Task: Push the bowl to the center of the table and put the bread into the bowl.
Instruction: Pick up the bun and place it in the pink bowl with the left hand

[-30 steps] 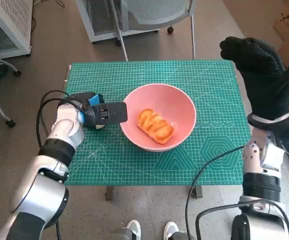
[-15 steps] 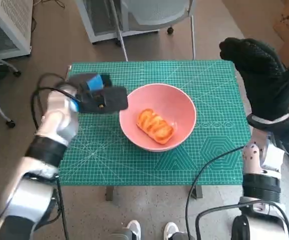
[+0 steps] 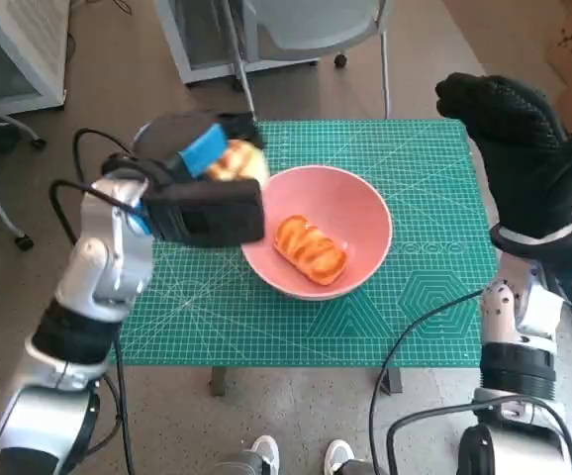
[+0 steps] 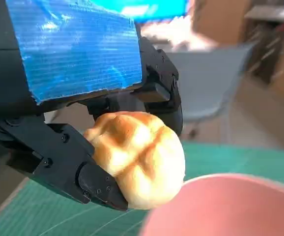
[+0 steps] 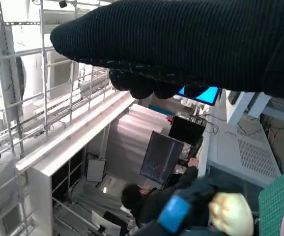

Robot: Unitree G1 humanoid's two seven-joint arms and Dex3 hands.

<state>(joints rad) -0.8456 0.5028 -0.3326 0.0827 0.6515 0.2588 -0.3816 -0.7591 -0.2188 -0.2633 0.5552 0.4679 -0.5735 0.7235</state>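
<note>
- Left robot hand (image 3: 205, 203) lifted off the desk (image 3: 425, 327) within the last second, up from beside the bowl's near-left wall to a place above its left rim.
- Gripping a round bread roll (image 4: 134, 164) now, pinched between black fingers (image 4: 90, 179) under the blue tape (clear in the left wrist view, and also visible as a pale lump in the head view (image 3: 235, 160)).
- Pink bowl (image 3: 365, 213) sitting about mid-desk, as a second ago, with one striped bread (image 3: 310, 248) already lying inside.
- Right robot hand (image 3: 524, 148) raised at the right edge as before, gloved, holding nothing, fingers apart as far as visible.
- Meaning for the task: push step looks done; roll carried almost over the rim, so probably only a short move inward and a release left.
- Risk, as a judgement: release too early and the roll drops outside the left wall.
</note>
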